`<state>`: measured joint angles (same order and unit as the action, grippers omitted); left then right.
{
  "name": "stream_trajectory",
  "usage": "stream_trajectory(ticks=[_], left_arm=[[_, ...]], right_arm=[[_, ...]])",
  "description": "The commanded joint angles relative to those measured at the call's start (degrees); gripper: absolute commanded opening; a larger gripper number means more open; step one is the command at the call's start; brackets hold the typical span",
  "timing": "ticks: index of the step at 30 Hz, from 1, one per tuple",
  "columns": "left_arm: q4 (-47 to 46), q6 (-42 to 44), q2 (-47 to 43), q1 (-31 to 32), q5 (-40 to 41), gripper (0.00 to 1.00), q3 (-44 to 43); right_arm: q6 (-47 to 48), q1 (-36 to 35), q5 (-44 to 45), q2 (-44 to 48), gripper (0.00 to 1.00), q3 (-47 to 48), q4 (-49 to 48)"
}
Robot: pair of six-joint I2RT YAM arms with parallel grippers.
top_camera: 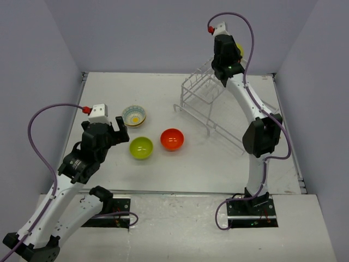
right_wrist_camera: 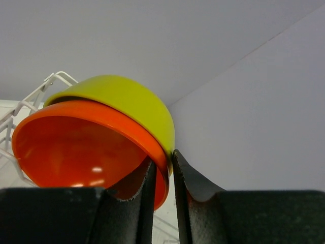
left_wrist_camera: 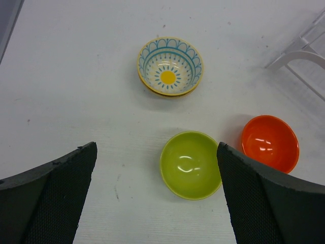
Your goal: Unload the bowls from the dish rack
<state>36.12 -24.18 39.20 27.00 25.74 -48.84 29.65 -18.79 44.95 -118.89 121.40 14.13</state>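
My right gripper (right_wrist_camera: 163, 168) is shut on the rims of two nested bowls, an orange-red bowl (right_wrist_camera: 76, 147) inside a yellow-green one (right_wrist_camera: 127, 99), still resting in the white wire dish rack (top_camera: 203, 95). In the top view only a yellow sliver (top_camera: 240, 52) shows behind the right wrist. On the table lie a cream bowl with blue rim (top_camera: 133, 115), a lime-green bowl (top_camera: 141, 148) and an orange-red bowl (top_camera: 172, 139). My left gripper (left_wrist_camera: 157, 193) is open and empty, hovering to the left of the lime-green bowl (left_wrist_camera: 190, 163), with the cream bowl (left_wrist_camera: 170, 66) and orange-red bowl (left_wrist_camera: 269, 143) beyond.
The rack's sloping rails (top_camera: 226, 131) reach toward the table's right middle. A rack leg (left_wrist_camera: 299, 53) shows at the upper right of the left wrist view. Grey walls close the table at the back and sides.
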Motion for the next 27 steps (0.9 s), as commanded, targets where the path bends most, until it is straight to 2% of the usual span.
stream_trajectory(ticks=[1, 11, 19, 22, 27], left_arm=[[-2.7, 1.8, -0.3, -0.2, -0.3, 1.00, 0.2], [-2.9, 1.9, 0.1, -0.2, -0.8, 1.00, 0.3], [-2.9, 2.0, 0.3, -0.2, -1.0, 1.00, 0.3], [-2.9, 2.0, 0.1, -0.1, -1.0, 1.00, 0.3], [-3.1, 2.1, 0.3, -0.2, -1.1, 1.00, 0.4]], right_arm=[[2.1, -0.8, 0.7, 2.3, 0.20, -1.5, -4.0], [3.9, -2.2, 2.5, 3.7, 0.20, -2.4, -6.1], [4.0, -2.7, 2.6, 4.4, 0.27, -2.9, -6.0], [3.8, -3.0, 2.6, 5.1, 0.26, -4.3, -5.9], [4.0, -2.9, 2.1, 4.8, 0.12, -4.8, -5.8]])
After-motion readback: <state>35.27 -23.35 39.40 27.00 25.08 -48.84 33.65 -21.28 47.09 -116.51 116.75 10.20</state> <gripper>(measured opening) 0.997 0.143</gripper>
